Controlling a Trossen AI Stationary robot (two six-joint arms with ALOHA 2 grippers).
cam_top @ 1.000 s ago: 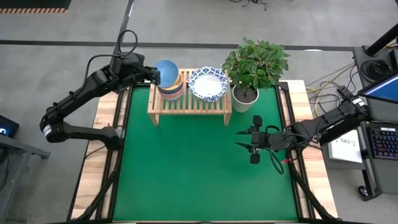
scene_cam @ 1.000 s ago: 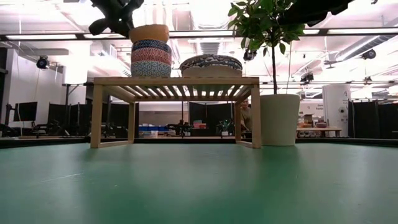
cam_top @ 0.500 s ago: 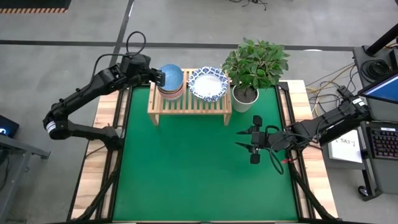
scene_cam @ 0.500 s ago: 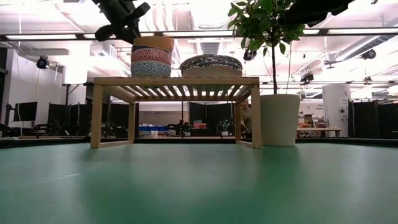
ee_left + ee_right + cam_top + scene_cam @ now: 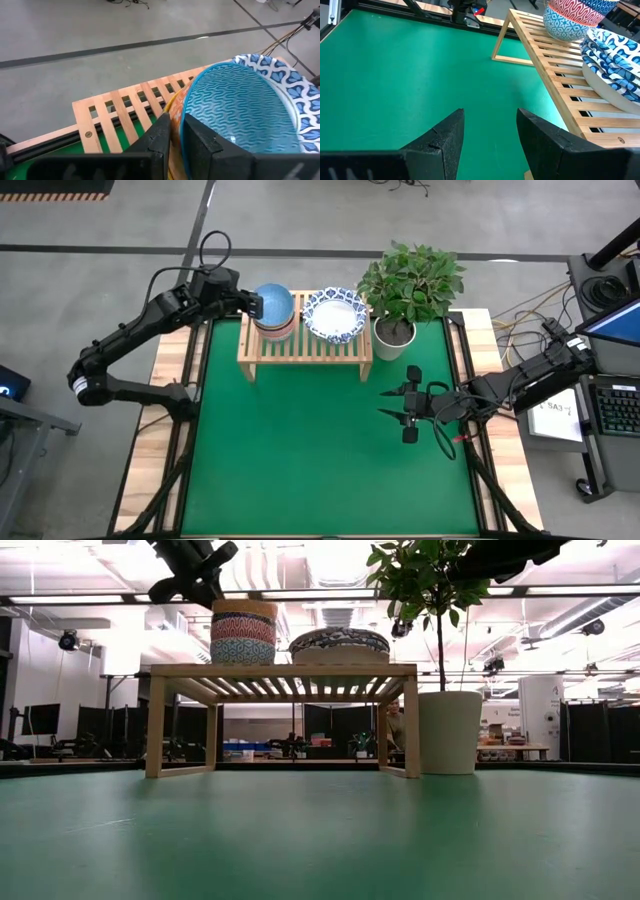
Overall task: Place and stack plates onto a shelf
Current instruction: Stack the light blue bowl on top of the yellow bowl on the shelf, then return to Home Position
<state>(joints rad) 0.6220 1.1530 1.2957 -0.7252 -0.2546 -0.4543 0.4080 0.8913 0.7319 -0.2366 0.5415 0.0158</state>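
Observation:
The light-wood shelf [image 5: 300,348] [image 5: 280,670] stands at the table's far side. On its left part stands a stack of small dishes [image 5: 243,632], with the light blue dish [image 5: 272,302] [image 5: 240,107] on top. A stack of wide white plates with blue rims [image 5: 335,314] [image 5: 339,640] [image 5: 610,60] rests on its right part. My left gripper [image 5: 252,302] [image 5: 179,131] is at the left side of the small stack, shut on the light blue dish. My right gripper [image 5: 405,405] [image 5: 485,135] hovers open over the right of the green mat. My left gripper pinches the light blue dish by its rim [image 5: 181,107] on the side toward the table's left, one finger inside the dish and one outside. The fingers come from the table's left, slanting down. The dish sits about level, nested on the stack of small dishes.
A white pot with a leafy plant [image 5: 394,332] [image 5: 449,730] stands just right of the shelf. The green mat [image 5: 300,450] lies open in front of the shelf. Wooden table edges [image 5: 160,430] run along both sides of the mat.
My left gripper moved a little toward the table's right and down, still holding the light blue dish. The dish, held tilted above the small stack a second ago, has come down and levelled into the stack.

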